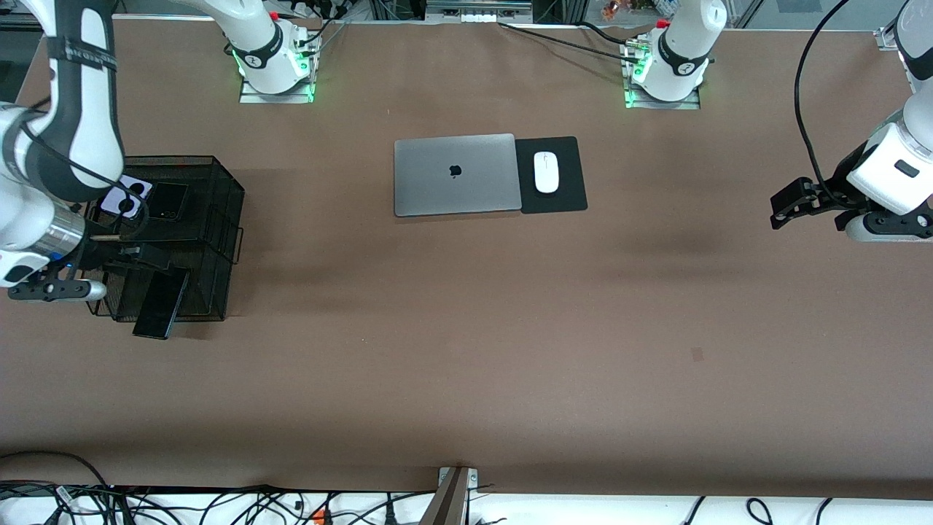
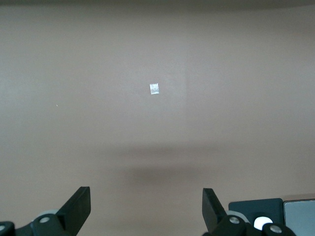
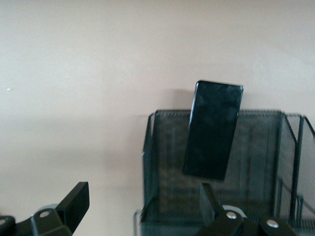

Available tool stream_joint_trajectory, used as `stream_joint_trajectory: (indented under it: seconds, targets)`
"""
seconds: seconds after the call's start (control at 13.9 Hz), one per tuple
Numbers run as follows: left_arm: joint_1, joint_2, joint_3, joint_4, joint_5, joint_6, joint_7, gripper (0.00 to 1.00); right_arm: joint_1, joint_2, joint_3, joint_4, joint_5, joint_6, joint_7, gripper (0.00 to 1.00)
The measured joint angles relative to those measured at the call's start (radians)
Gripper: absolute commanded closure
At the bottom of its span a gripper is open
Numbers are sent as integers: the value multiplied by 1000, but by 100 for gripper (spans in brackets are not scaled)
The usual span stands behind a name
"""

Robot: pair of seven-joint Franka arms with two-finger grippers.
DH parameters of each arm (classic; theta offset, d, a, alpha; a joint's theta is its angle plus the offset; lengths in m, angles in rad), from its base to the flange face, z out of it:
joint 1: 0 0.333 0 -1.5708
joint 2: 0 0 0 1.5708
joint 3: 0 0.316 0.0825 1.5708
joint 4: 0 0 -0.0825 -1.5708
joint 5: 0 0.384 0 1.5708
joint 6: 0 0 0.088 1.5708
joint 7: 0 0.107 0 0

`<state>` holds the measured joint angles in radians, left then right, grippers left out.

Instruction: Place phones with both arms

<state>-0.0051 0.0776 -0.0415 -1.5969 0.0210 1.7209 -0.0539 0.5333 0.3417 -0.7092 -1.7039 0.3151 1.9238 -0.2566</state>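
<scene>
Meanwhile, across the wide brown table (image 1: 466, 350), two white arms stand at opposite ends with every phone seemingly already lodged in the black mesh rack (image 1: 219, 219) at the right arm's end. At mid-table lie a closed grey laptop (image 1: 455, 175) and, beside it, a white mouse (image 1: 546, 173) on a black mat (image 1: 565, 197), both untouched. The long black phone (image 1: 160, 302) leans out over the rack's wall nearest the front camera, its lower end jutting past the wire edge; farther from the camera, the square black phone (image 1: 169, 200) and the lilac phone (image 1: 127, 195) sit side by side in the rack. The right gripper (image 1: 51, 290) hangs just above the rack's outer corner, jaws spread and holding nothing; the left gripper (image 1: 783, 208) waits over bare table toward its own end, likewise spread and empty. Judging by this, the placing looks all but finished, and the next move probably calls for the right arm to lift clear without brushing the tilted slab. That arm's bulk hides part of the lilac phone, and how the slab is propped inside the mesh cannot be made out.
</scene>
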Motion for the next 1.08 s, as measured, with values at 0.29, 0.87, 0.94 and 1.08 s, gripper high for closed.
stream_joint_trajectory:
  seconds: [0.29,0.87,0.94,1.08]
  targets:
    - [0,0,0,0,0,0,0,0,-5,-5,31,189,-42,-263,148,1]
    - [0,0,0,0,0,0,0,0,-381,-45,661,384,-289,-435,495,0]
    - [0,0,-1,0,0,0,0,0,-429,-54,730,385,-306,-439,513,0]
    - [0,0,-2,0,0,0,0,0,-490,-71,816,385,-337,-457,532,0]
